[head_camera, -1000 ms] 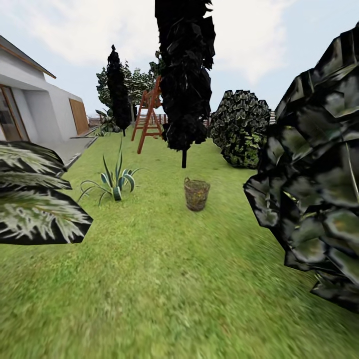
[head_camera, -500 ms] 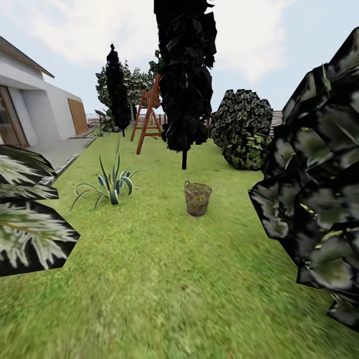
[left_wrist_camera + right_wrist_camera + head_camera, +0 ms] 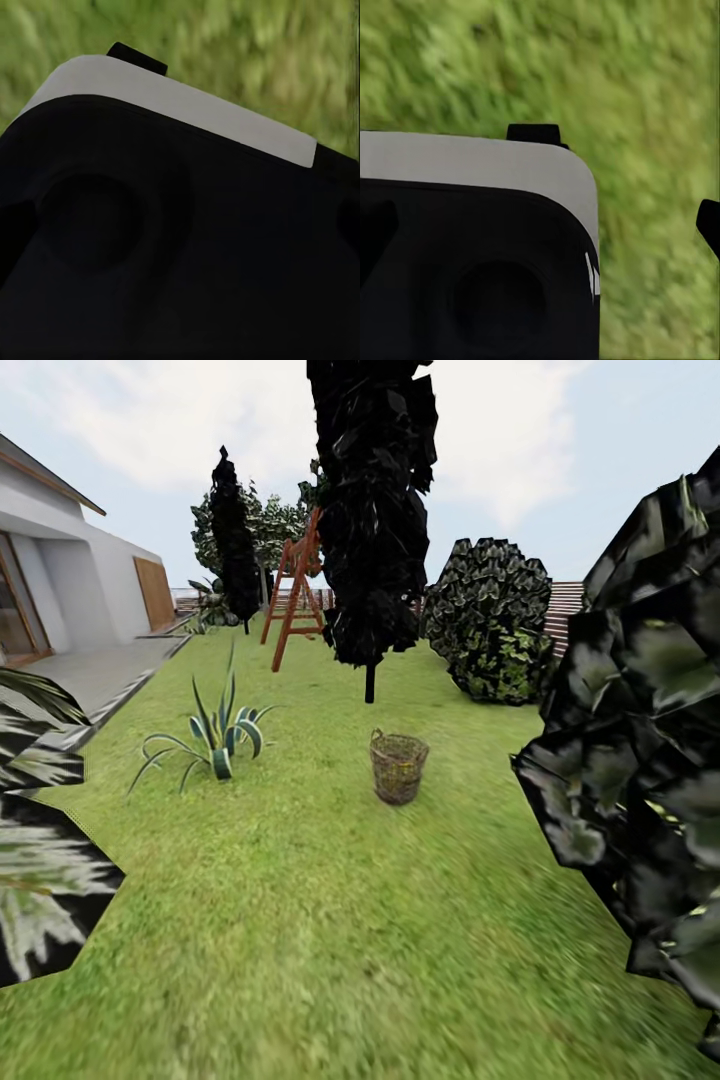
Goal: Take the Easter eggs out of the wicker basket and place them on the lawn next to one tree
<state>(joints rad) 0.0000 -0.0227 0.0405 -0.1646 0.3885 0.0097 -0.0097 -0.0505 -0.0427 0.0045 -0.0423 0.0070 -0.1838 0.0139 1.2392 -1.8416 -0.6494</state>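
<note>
Head view, left edge: a white house (image 3: 70, 585) with a paved strip along its wall, and large pale-veined dark leaves (image 3: 40, 860) close to the camera. Next over, a spiky agave-like plant (image 3: 215, 735) stands on the lawn (image 3: 300, 920). Behind it, a narrow black cypress-like tree (image 3: 235, 540) and an orange-red wooden ladder frame (image 3: 295, 595) stand far back.

Centre: a tall black cypress-like tree (image 3: 372, 510) with a thin trunk. The wicker basket (image 3: 398, 766) stands upright on the grass in front of that trunk, well apart from it and a little to its right. Its contents cannot be made out at this range.

Right of centre: a rounded dark-green bush (image 3: 490, 620), with a slatted fence behind. Far right: a large blocky dark foliage mass (image 3: 640, 760) close to the camera.

Left wrist view: a black and white-edged robot body (image 3: 172, 225) over blurred grass; a small black tip shows above it. Pincer state cannot be told.

Right wrist view: the same kind of housing (image 3: 472, 247) above grass, with black tips at its top and at the frame edge. Pincer state cannot be told.
</note>
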